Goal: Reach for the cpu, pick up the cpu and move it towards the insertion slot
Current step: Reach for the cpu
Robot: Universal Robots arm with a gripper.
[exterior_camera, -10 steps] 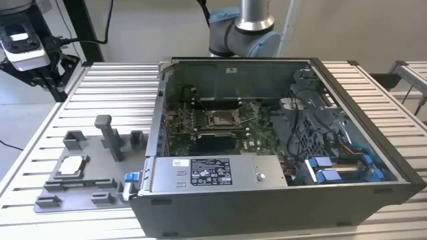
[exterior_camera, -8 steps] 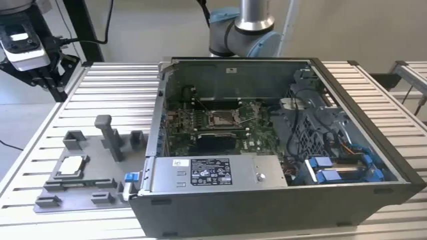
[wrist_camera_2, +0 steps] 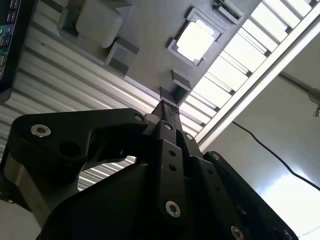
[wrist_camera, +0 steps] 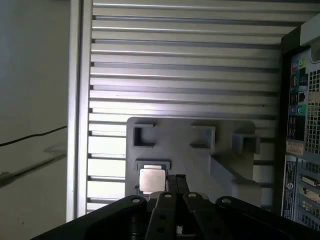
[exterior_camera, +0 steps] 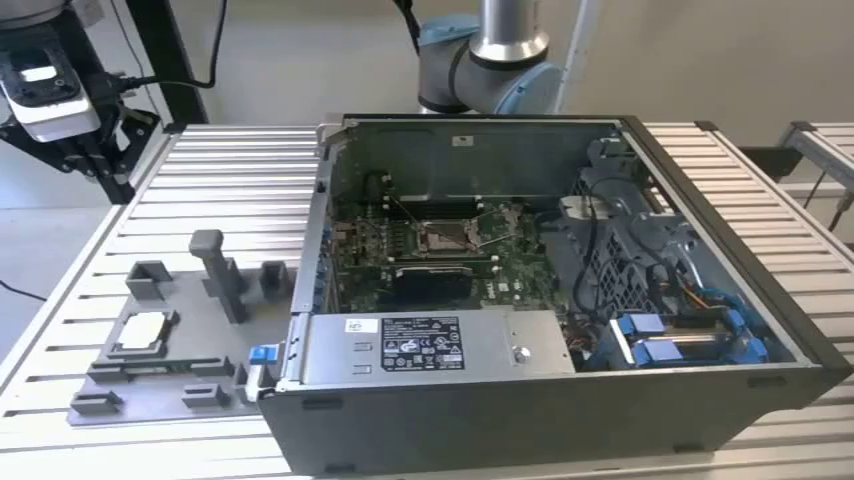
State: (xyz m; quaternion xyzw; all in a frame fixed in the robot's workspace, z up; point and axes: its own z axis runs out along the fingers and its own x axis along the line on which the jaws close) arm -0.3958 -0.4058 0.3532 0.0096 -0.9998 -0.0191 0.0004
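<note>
**Claw** [exterior_camera: 107, 170]: black and two-fingered, held above the far corner of the tabletop at the exterior view's left. In both wrist views the fingertips [wrist_camera_2: 166, 106] [wrist_camera: 176, 179] are seen pressed together with nothing between them. Open air is left all round it.

**Cpu** [exterior_camera: 144, 331]: a thin square chip with a pale metal face. It is seated flat in a square pocket of the tray, at the tray's left side in the exterior view, well apart from the claw. It is also seen in the first wrist view [wrist_camera: 152, 180] and the second wrist view [wrist_camera_2: 196, 40]. Its top is uncovered.

**Tray** [exterior_camera: 200, 345]: matte grey plastic, flat, with raised rectangular blocks and one upright post [exterior_camera: 214, 272]. It is laid near the tabletop's left edge, just beside the computer case.

**Insertion slot** [exterior_camera: 447, 235]: a small square socket with a shiny metal frame, set in the green motherboard [exterior_camera: 354, 260]. It is open from above and walled in by the case sides.

**Computer case** [exterior_camera: 534, 420]: dark grey sheet metal, laid on its side with the panel off. A silvery power supply [exterior_camera: 414, 345] is fitted along the near wall.

**Tabletop** [exterior_camera: 240, 180]: ribbed aluminium slats, bare on the far left.

**Robot arm** [exterior_camera: 494, 60]: a grey and silver joint, mounted behind the case.

**Floor** [wrist_camera: 35, 75]: pale and smooth, crossed by a black cable [wrist_camera: 30, 137].
</note>
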